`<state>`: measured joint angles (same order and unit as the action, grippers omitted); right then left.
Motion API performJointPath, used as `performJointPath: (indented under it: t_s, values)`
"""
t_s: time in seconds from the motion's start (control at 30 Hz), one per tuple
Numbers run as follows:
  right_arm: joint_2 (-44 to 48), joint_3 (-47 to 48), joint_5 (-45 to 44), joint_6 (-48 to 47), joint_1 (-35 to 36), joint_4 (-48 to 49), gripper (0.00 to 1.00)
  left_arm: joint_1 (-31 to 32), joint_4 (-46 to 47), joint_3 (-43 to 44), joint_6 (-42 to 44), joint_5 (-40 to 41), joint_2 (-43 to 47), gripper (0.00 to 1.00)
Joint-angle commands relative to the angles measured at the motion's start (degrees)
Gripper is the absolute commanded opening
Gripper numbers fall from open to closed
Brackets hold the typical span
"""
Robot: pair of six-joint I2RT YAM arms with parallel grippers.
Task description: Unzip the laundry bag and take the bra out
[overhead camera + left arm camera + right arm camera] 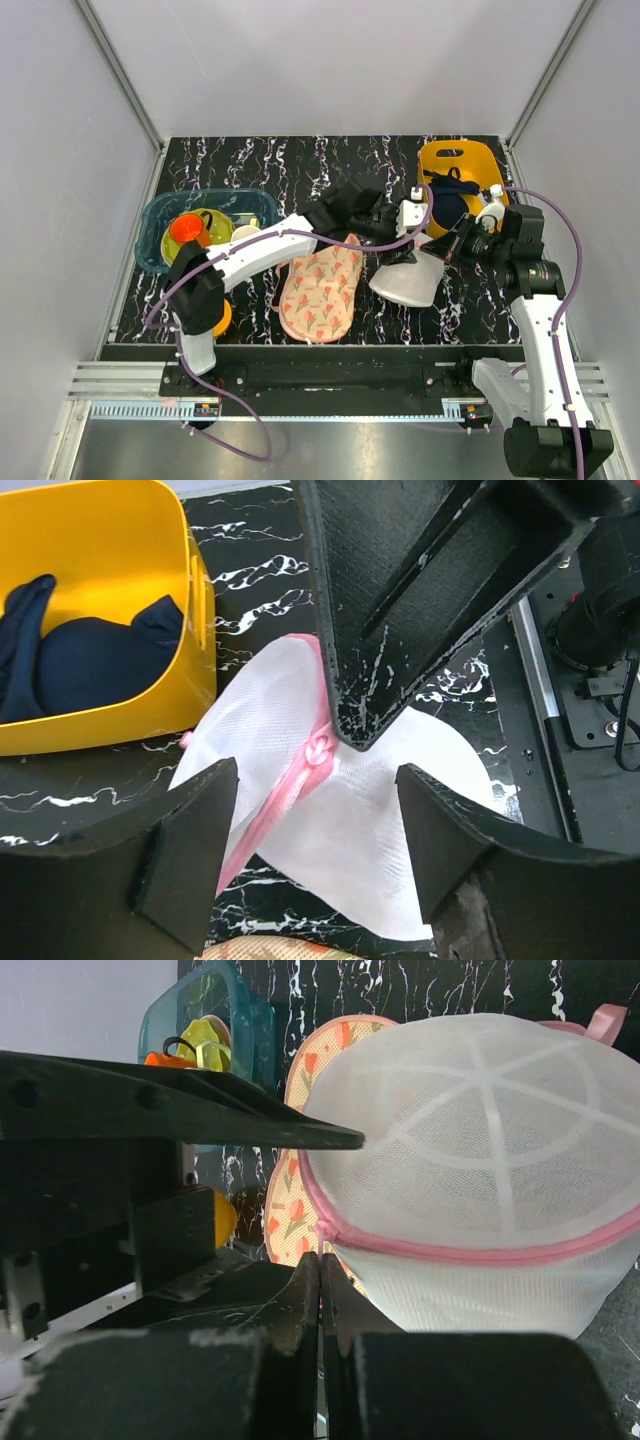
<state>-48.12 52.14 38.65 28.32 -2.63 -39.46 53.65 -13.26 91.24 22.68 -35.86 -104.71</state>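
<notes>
Left gripper spread above round white mesh laundry bag
Right gripper closed at pink zipper; pinch it squarely before pulling.

Left arm stretched rightward, jaws apart, right arm folded, jaws closed

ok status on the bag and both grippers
left gripper over the laundry bag, jaws open. right gripper at the pink zipper trim, jaws shut, grip unclear. bag looks zipped. floral pad beside it, not in the way.

laundry bag: contents unclear through mesh | navy garment: cut by left edge
</notes>
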Motion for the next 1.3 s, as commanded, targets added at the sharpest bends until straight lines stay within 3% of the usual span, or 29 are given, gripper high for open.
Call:
performJointPath:
  t_s: [0.0, 0.03, 0.1, 0.13, 0.37, 0.67, 0.9, 1.1, 1.27]
  values:
    - [0.4, 1.2, 1.9, -0.5, 0.2, 1.6, 0.0, 0.5, 3.2, 4.0, -0.3, -3.4, -1.9, 0.64]
    - [0.2, 1.1, 2.0, -0.5, 0.2, 1.7, 0.0, 0.5, 3.1, 4.4, -0.7, -3.5, -2.6, 0.58]
    - [0.1, 1.1, 2.3, -0.5, 0.2, 1.8, 0.0, 0.5, 3.1, 5.2, -2.0, -3.4, -3.1, 0.36]
    - [0.1, 0.8, 2.1, -0.5, 0.2, 1.9, 0.0, 0.5, 3.1, 5.4, -2.4, -3.0, -3.4, 0.02]
    - [1.3, -2.7, -2.7, 0.8, 0.0, 4.1, 0.0, -0.1, -0.7, 1.1, 1.3, 0.7, 2.0, 0.0]
    - [0.5, -6.8, -2.9, 2.7, -3.9, 8.6, 0.0, -4.8, -0.7, -9.9, 2.6, -2.5, 13.2, 0.0]
    - [-3.0, -11.2, -1.0, 4.4, -4.1, 14.1, 0.0, -7.0, 3.8, -15.5, -1.1, -4.7, 19.2, 0.0]
    - [-7.5, -18.0, 3.4, 11.0, -4.0, 27.7, 0.0, -7.2, 10.3, -16.8, -6.7, -8.7, 21.6, 0.0]
    - [-6.5, -15.1, 4.1, 11.1, -4.0, 27.1, 0.01, -7.2, 14.6, -17.1, -11.1, -9.7, 21.2, 0.0]
